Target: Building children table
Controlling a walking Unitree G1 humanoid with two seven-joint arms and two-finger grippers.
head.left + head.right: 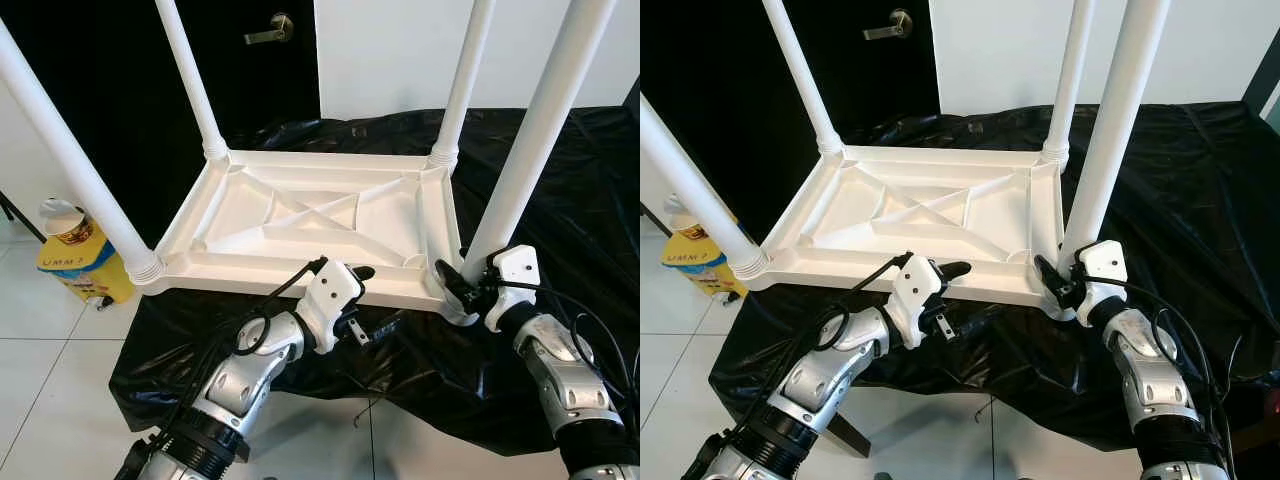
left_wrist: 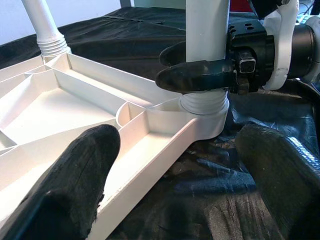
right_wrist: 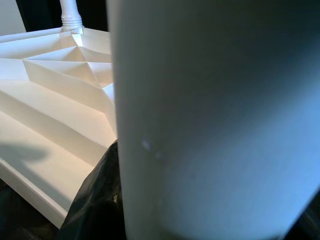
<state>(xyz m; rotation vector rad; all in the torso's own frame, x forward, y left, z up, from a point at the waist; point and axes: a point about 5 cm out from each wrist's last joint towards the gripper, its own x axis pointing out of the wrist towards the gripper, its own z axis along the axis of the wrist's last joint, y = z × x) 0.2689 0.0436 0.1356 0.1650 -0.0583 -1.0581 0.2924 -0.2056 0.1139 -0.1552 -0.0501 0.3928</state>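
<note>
Black plastic sheet [image 1: 560, 170], draped over a low surface; white tiled floor [image 1: 40, 370] beneath, dark door [image 1: 110, 80] behind. Children's table top [image 1: 320, 225], white, upside down on the sheet, ribbed underside up, four white legs standing upward. Right claw [image 1: 462, 283]: clamped on the near right leg [image 1: 530, 150], close to its base. Left claw [image 1: 372, 298]: fingers apart, straddling the top's near edge. Yellow container [image 1: 75, 255] on the floor, left.
</note>
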